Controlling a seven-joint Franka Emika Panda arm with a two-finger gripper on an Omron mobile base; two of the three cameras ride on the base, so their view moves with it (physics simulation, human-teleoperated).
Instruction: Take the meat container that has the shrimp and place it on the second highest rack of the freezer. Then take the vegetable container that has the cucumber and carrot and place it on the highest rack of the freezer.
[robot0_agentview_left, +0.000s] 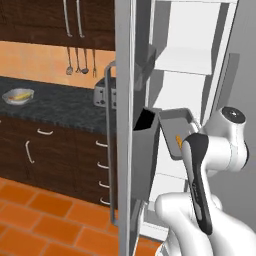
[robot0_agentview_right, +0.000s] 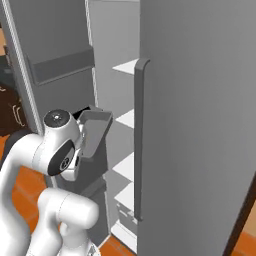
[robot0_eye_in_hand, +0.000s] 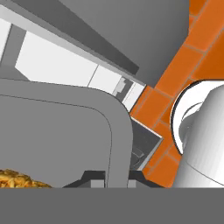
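Observation:
My gripper (robot0_eye_in_hand: 116, 178) is shut on the rim of the grey meat container (robot0_eye_in_hand: 65, 131), with a dark fingertip on each side of the rim. The orange shrimp (robot0_eye_in_hand: 15, 178) lies inside it. From the base, the meat container (robot0_agentview_left: 176, 131) hangs tilted in front of the open freezer (robot0_agentview_left: 200, 100), with the shrimp (robot0_agentview_left: 178, 141) at its low end. A white rack (robot0_agentview_left: 182, 60) juts out above it; the interior's top is cut off, so I cannot tell which rack it is. The vegetable container (robot0_agentview_left: 18, 95), a pale bowl with orange and yellowish sticks, sits on the dark counter far left.
The open freezer door (robot0_agentview_left: 125, 125) with its grey bin (robot0_agentview_left: 145, 145) and long handle (robot0_agentview_left: 107, 140) stands just left of the tray. The shut right door (robot0_agentview_right: 200, 125) carries a vertical handle (robot0_agentview_right: 140, 140). A toaster (robot0_agentview_left: 102, 92) sits on the counter. The floor is orange tile.

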